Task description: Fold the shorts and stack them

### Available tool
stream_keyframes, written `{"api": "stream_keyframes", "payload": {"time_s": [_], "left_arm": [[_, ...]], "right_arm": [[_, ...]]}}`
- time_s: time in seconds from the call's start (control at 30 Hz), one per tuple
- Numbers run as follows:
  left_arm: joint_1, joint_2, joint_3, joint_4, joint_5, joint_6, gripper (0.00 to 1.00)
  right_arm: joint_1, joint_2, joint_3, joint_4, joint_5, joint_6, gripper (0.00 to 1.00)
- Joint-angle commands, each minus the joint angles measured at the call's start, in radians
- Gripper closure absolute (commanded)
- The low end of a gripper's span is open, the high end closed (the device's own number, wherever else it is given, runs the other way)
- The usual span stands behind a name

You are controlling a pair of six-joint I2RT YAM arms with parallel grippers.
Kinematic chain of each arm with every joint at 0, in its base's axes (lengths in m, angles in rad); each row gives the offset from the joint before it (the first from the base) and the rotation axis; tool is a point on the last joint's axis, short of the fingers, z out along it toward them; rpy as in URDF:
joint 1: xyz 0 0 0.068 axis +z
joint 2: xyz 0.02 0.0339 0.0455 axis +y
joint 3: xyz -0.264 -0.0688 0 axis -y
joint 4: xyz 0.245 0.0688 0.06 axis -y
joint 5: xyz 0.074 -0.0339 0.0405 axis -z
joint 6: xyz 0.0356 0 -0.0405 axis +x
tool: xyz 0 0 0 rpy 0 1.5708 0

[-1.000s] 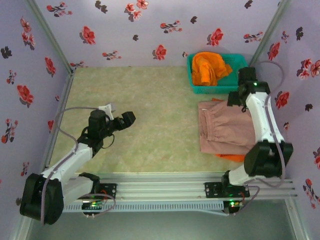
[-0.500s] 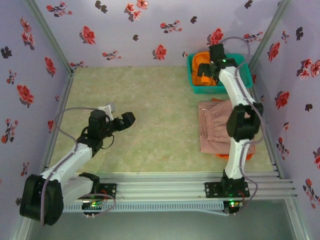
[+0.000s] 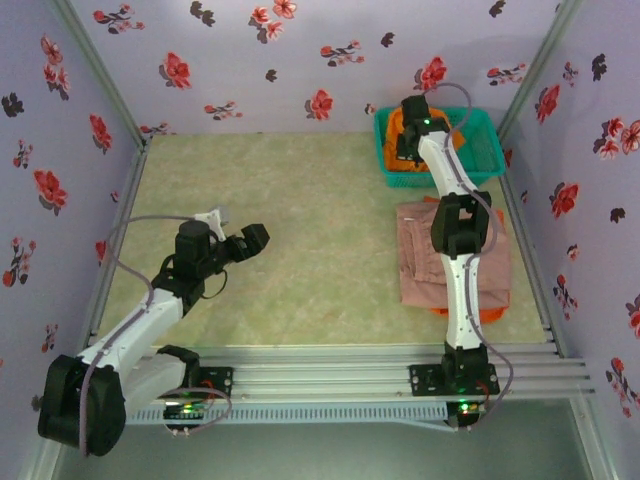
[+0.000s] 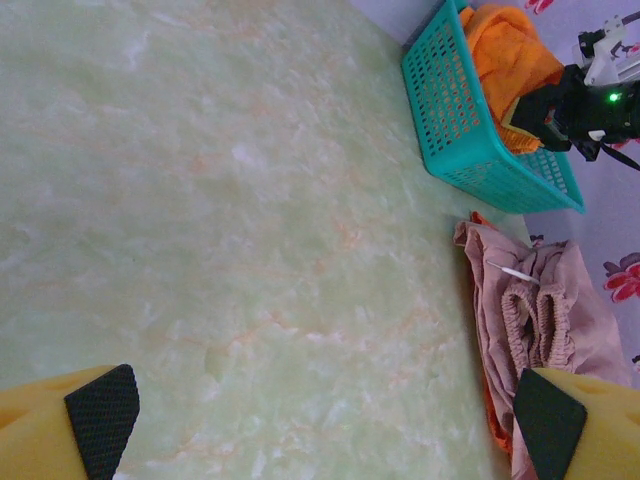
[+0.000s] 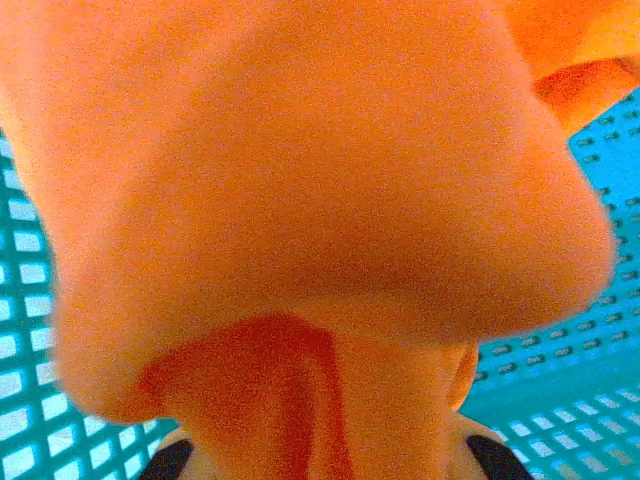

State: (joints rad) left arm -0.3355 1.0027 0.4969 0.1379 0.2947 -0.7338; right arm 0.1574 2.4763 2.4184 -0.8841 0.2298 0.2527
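- The orange shorts [image 4: 505, 45] are soft and puffy. They lie in a crumpled heap inside the teal basket [image 4: 470, 125], which is hard plastic full of little square holes.
- The pink shorts [image 3: 415, 250] lie folded flat on the table [image 3: 300, 200], just in front of the basket. The second orange shorts [image 3: 488, 316] peek out from under them at the near edge.
- The table is smooth and pale green, with cloudy marks like stone. The walls [image 3: 180, 70] are purple with red flowers.
- From above we see the right gripper [image 3: 404, 150] down in the basket at the end of a long, stretched arm. We cannot see its fingers there.
- The right wrist view is very close. The orange cloth bulges big and blurry, and a fold runs down between the two fingers. The right gripper is pinched tight on the orange shorts.
- The left gripper [image 3: 238, 226] hangs over the bare left side of the table. Its fingers are spread wide and it holds nothing.
- In the left wrist view we see its black bumpy pads [image 4: 100, 418] on yellow fingers, far apart. We also see the wrinkly, stretchy waistband of the pink shorts, which looks smooth from above.
- A second ago the right arm was bent over the pink shorts by the right wall. Now it reaches to the basket. The left arm has not moved, and the pink shorts lie the same.
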Motion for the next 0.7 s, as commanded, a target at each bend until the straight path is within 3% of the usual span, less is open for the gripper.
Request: {"api": "stream_keyframes", "payload": {"time_s": [0.0, 0.37, 0.67], "left_arm": [[0.007, -0.019, 0.013, 0.007, 0.005, 0.009, 0.01], [0.007, -0.086, 0.016, -0.053, 0.000, 0.014, 0.00], [0.008, -0.103, 0.008, -0.064, -0.016, 0.013, 0.01]], "right_arm": [[-0.004, -0.058, -0.019, -0.019, 0.050, -0.018, 0.99], [0.028, -0.356, -0.078, 0.079, -0.023, 0.018, 1.00], [0.214, -0.549, -0.051, 0.178, -0.233, -0.022, 1.00]]}}
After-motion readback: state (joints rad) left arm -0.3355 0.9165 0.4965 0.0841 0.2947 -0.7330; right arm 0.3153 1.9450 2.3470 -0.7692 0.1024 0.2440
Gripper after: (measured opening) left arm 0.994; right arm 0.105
